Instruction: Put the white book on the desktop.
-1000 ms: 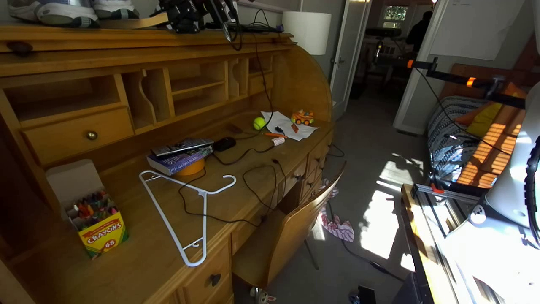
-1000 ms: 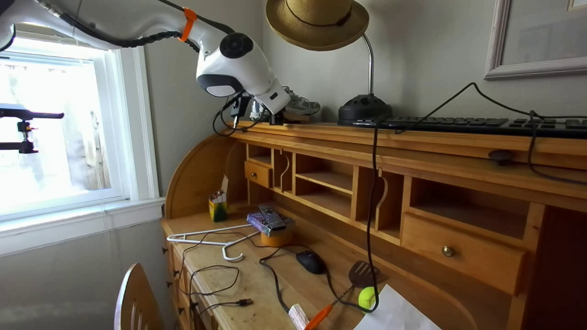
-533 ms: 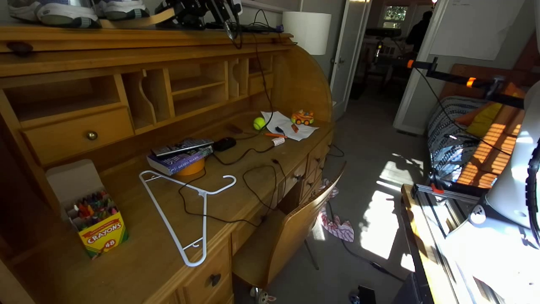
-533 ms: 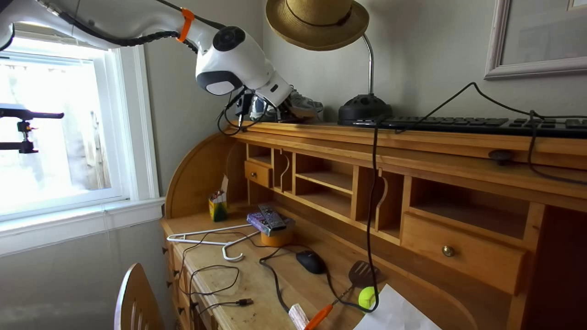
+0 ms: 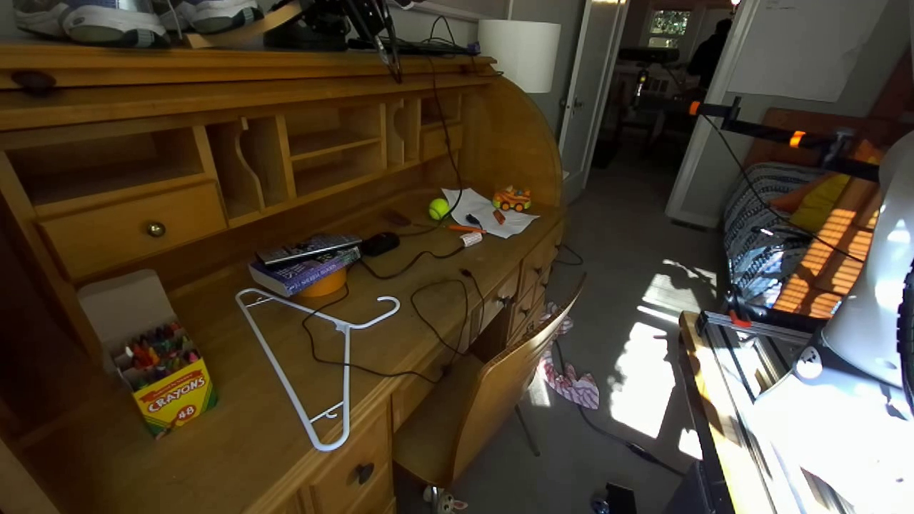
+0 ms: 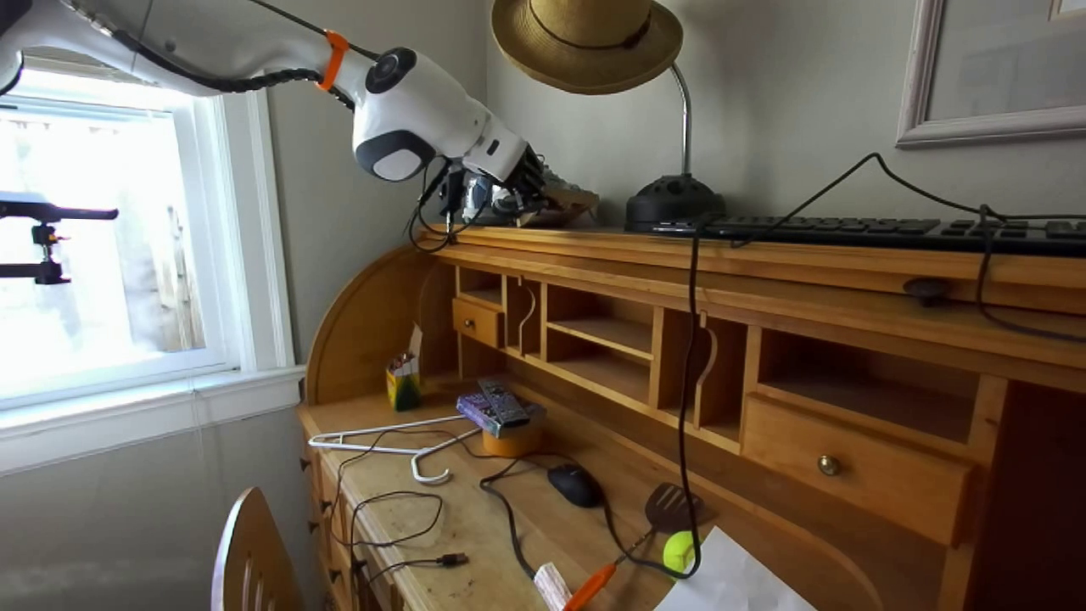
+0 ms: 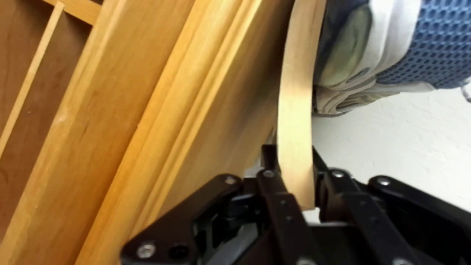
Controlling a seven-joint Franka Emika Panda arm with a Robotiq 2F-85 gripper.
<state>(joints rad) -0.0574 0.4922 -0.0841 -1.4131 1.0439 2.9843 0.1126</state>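
My gripper (image 7: 294, 158) is shut on the end of a thin, slightly curved cream-tan flat thing (image 7: 296, 92). It is seen edge-on, so I cannot tell whether it is the white book. It also shows in both exterior views (image 5: 246, 32) (image 6: 568, 204), tilted on the desk's top ledge, its gripped end raised. A blue-and-white shoe (image 7: 434, 44) is on or against it. My gripper (image 6: 530, 180) is above the ledge. No other whitish-cream cover shows. The honey-coloured desktop (image 5: 235, 421) lies below, also in an exterior view (image 6: 475, 513).
On the desktop are a crayon box (image 5: 175, 400), white hanger (image 5: 348, 378), purple book (image 5: 307, 271) with a remote on an orange container, mouse (image 6: 575, 485), cables, spatula and tennis ball (image 6: 679, 552). A lamp base (image 6: 674, 204) and keyboard (image 6: 831, 229) stand on the ledge. A chair (image 5: 493, 378) is in front.
My gripper has risen and its wrist has tilted. The held tan thing's gripped end has lifted from nearly flat to a slant. The shoe by it has shifted along the ledge toward the gripper.
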